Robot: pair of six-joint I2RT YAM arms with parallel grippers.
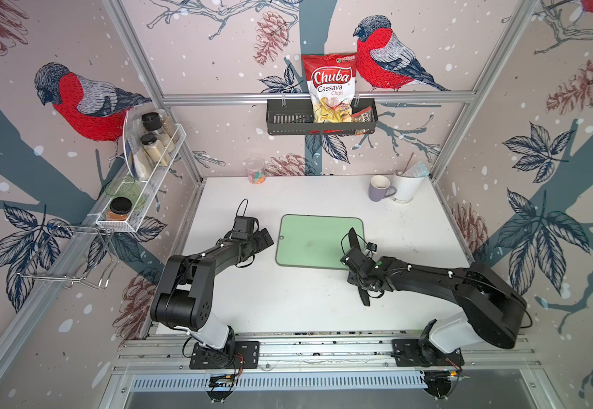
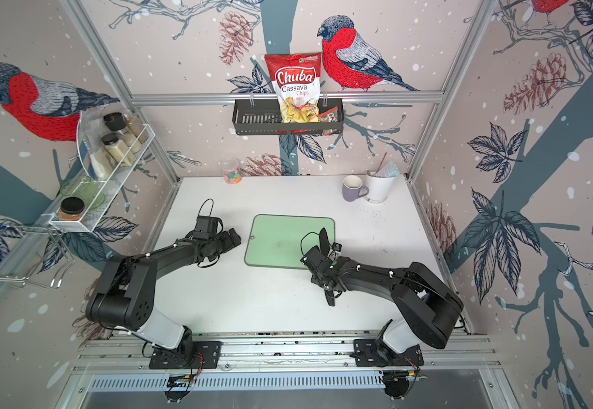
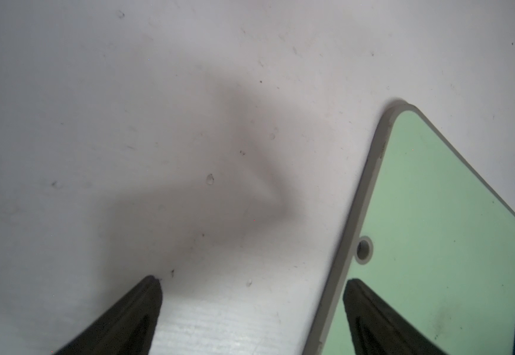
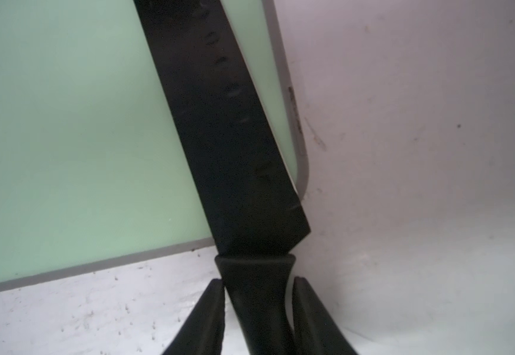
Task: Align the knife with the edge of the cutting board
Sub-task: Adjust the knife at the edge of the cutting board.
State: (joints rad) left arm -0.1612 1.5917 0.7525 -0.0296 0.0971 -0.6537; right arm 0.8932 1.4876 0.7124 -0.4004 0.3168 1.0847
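The right claw (image 4: 258,279) straddled the knife (image 4: 219,123) handle, grip unclear; blade lay skewed over the cutting board's (image 4: 65,123) lower-right corner. A loose pinch could let it pivot. The left claw (image 3: 252,279) gaped empty.

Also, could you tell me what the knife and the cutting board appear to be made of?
The knife: all matte black, probably coated steel, going by the oval dimples along the blade; its handle looks like moulded plastic, though that is unsure. The cutting board: likely plastic, a smooth pale-green face with a grey rim, rounded corners and a few dark marks.
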